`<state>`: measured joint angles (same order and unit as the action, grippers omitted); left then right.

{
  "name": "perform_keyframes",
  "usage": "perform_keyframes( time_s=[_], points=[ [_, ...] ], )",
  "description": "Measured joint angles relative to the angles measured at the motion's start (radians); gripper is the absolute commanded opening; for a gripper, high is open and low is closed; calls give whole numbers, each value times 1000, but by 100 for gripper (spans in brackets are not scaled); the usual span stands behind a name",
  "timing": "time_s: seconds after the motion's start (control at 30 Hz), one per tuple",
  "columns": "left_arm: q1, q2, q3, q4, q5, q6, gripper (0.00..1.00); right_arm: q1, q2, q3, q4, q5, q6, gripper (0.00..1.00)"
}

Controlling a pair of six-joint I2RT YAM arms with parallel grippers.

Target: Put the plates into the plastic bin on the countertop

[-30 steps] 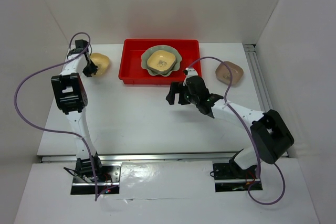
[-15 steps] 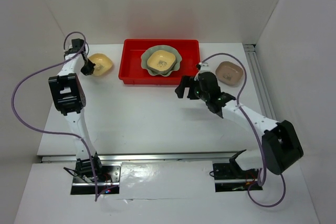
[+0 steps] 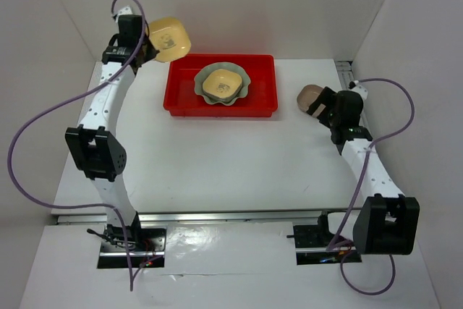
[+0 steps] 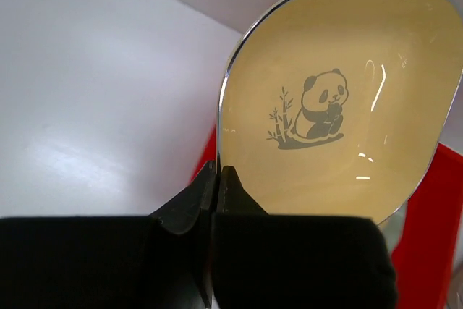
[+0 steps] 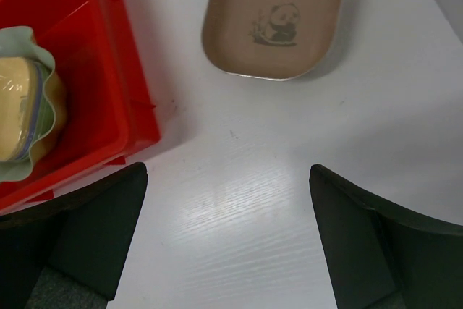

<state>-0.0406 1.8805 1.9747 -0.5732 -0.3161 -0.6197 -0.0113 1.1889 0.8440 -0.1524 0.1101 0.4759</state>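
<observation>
Yellow dish (image 4: 340, 106): your left gripper (image 4: 217, 179) is pinched tight on its rim and holds it tilted in the air by the far-left corner of the bin (image 3: 221, 113), probably high enough to clear the wall. Your right gripper (image 5: 228, 186) hangs spread wide and empty, just near of the brown dish (image 5: 275, 19), which lies right of the bin and is likely the next pick. A stack (image 3: 221, 83) already sits inside the bin.

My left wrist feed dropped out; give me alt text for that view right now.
The left gripper is shut on the near rim of a yellow dish with a panda print, its inside facing the camera. Behind it lie the white countertop on the left and a red bin edge on the right.
</observation>
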Motion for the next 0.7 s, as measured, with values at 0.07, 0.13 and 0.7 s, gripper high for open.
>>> perform_keyframes(
  time_s=[0.07,0.13,0.7],
  points=[
    [-39,39,58,29,93,60,0,-53,0,-5,-8,-18,-1,100],
    [-71,100,122,44,168,122,0,-109,10,-5,-8,-33,-2,100],
    [-138,509,319,139,621,463,0,-191,129,9,8,-114,2,100]
  ],
)
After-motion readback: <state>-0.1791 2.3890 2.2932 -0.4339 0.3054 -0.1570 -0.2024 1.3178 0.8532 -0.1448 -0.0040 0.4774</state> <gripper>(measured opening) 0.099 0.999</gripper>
